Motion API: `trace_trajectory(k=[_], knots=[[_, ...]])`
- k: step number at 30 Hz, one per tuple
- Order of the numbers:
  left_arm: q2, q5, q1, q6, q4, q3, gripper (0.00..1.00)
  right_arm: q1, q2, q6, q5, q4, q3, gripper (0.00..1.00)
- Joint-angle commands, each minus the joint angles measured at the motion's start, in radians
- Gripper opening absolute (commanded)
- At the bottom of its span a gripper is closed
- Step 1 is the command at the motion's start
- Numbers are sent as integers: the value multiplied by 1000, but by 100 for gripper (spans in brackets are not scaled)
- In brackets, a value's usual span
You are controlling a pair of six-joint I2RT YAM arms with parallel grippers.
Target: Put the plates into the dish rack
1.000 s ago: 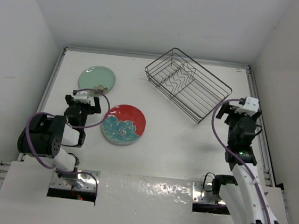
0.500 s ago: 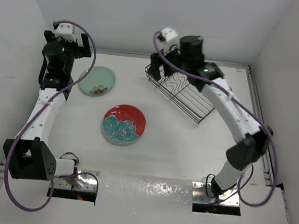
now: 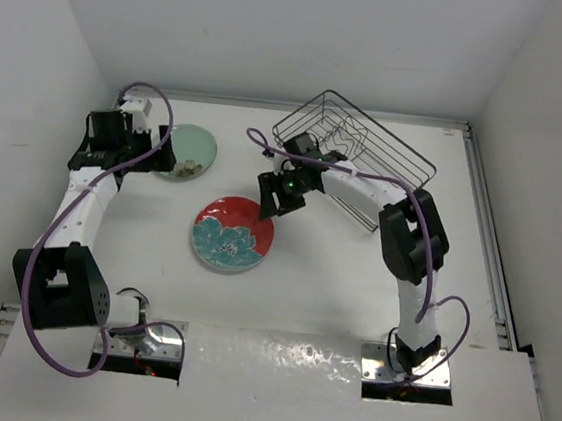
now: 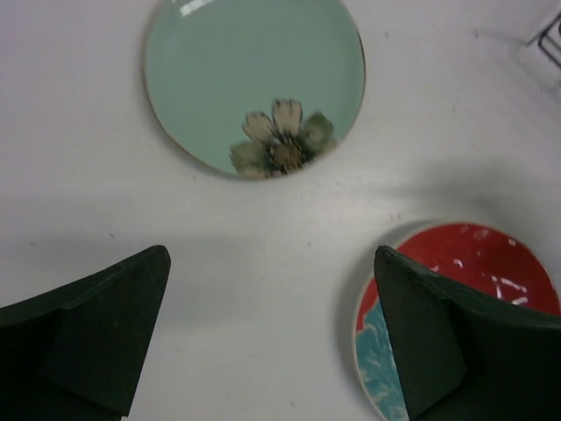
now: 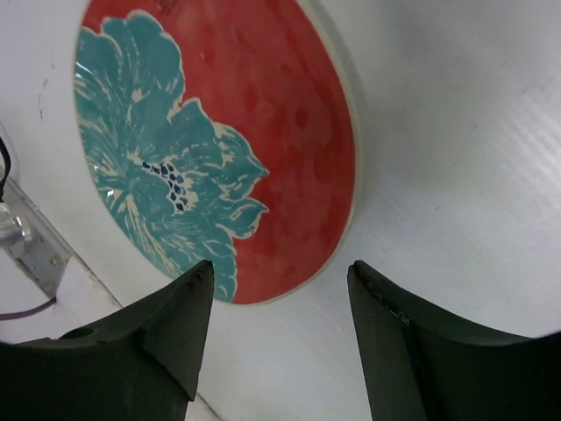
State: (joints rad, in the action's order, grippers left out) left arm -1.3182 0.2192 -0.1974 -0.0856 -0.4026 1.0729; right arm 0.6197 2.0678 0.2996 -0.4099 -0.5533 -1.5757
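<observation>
The red plate with the teal-blue flower lies flat in the middle of the table. The mint green plate lies flat behind it to the left. The dark wire dish rack stands at the back right and holds no plates. My left gripper is open and empty at the green plate's left edge. In the left wrist view, it hovers above the table between the green plate and the red plate. My right gripper is open and empty over the red plate's far right rim.
White walls close in the table on the left, back and right. The right arm stretches from its base across the table's middle to the rack's near left corner. A corner of the rack's wire shows in the left wrist view.
The right gripper has moved from the rack's left end down to the red plate's rim. The left gripper has come forward and down to the green plate's left side. Plates and rack have not moved.
</observation>
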Motion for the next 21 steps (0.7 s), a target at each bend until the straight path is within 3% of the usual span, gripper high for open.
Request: trace_trajectory(k=[1, 8, 12, 19, 21], knots=[[23, 75, 3, 35, -25, -17, 98, 5, -11, 87, -49, 101, 42, 62], [34, 123, 3, 52, -28, -4, 98, 5, 83, 88, -55, 165, 123, 61], [45, 152, 1, 75, -33, -14, 98, 5, 110, 95, -108, 231, 149, 54], [47, 183, 1, 84, -21, -14, 98, 5, 169, 162, -230, 323, 186, 28], [53, 184, 3, 107, -19, -11, 98, 6, 179, 167, -247, 335, 184, 13]])
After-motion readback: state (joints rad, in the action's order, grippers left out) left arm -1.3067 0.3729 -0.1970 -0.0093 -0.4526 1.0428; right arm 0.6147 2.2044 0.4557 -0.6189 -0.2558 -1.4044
